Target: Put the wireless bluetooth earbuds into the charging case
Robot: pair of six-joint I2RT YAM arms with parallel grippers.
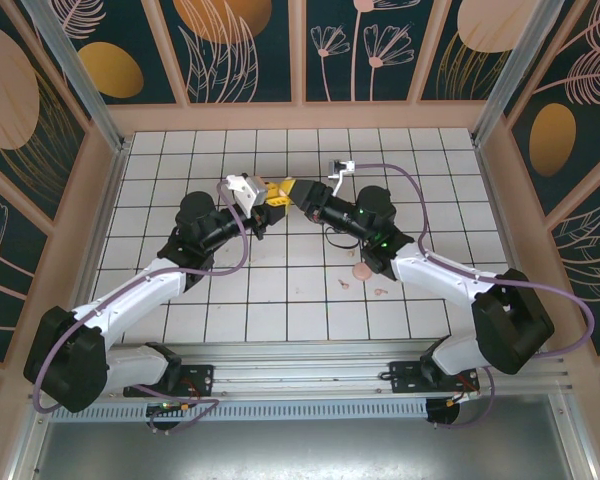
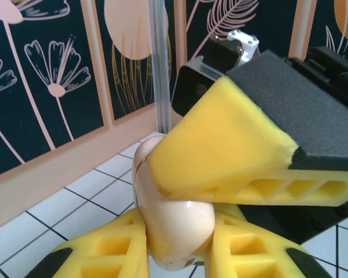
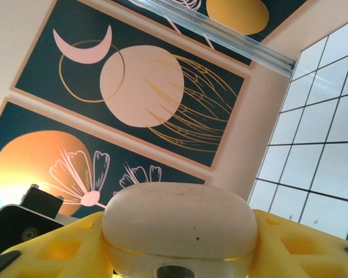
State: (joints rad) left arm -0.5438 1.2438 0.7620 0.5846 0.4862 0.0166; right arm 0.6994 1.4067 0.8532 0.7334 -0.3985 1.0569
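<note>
As left gripper (image 2: 177,252) and right gripper (image 3: 177,249) both pinched charging case (image 2: 174,226) mid-air, glossy shell looked light, rigid, slippery; safest hold judged across broad sides.

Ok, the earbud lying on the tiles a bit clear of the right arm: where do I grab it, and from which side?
I'd pinch the earbud across its rounder bud end, coming straight down from above: it lies low on the tiles, touching nothing else. Its stem direction is too small to tell.
</note>
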